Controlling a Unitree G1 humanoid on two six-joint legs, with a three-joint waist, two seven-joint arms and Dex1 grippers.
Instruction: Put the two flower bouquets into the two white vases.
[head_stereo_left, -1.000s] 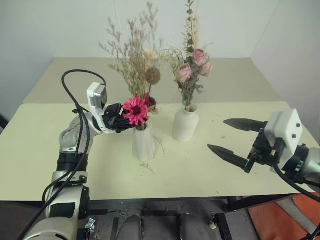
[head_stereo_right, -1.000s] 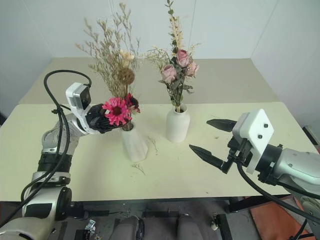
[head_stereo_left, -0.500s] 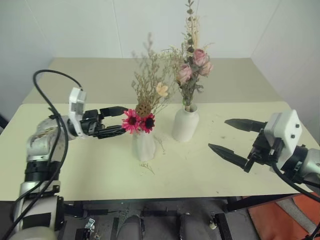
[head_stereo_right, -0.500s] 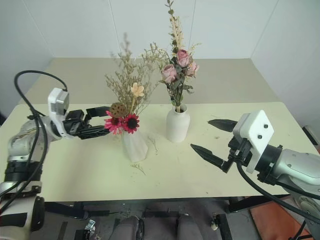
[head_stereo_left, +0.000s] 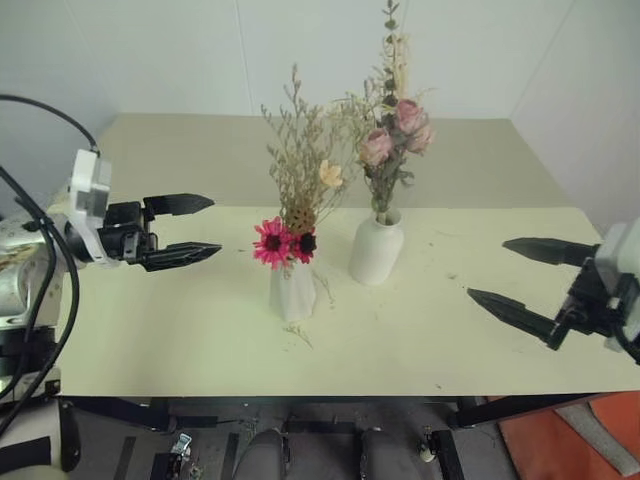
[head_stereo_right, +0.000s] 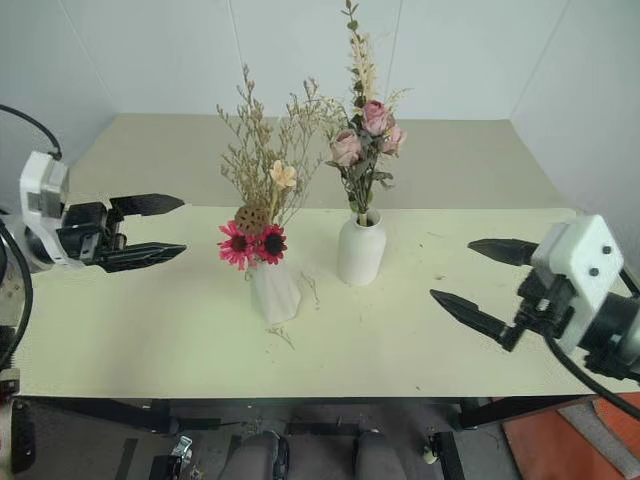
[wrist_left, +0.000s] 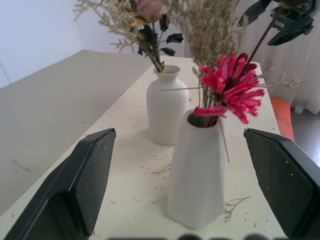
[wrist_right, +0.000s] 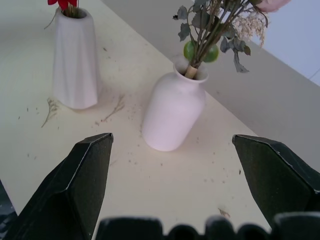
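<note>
Matte cream table (head_stereo_left: 150, 330); dried bouquets (head_stereo_left: 300, 180) in smooth white vases (head_stereo_left: 292, 292)

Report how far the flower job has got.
Done: the magenta daisy bunch stands in the slim vase, the rose bunch in the rounder vase. In hand: nothing; the left hand and right hand are open, apart from both vases. Nothing looks left.

The magenta daisy bouquet (head_stereo_left: 288, 180) is held upright in the tapered vase (head_stereo_left: 292, 291). At its two o'clock, just beside, the rose bouquet (head_stereo_left: 392, 130) is seated in the bottle-shaped vase (head_stereo_left: 376, 249).
</note>
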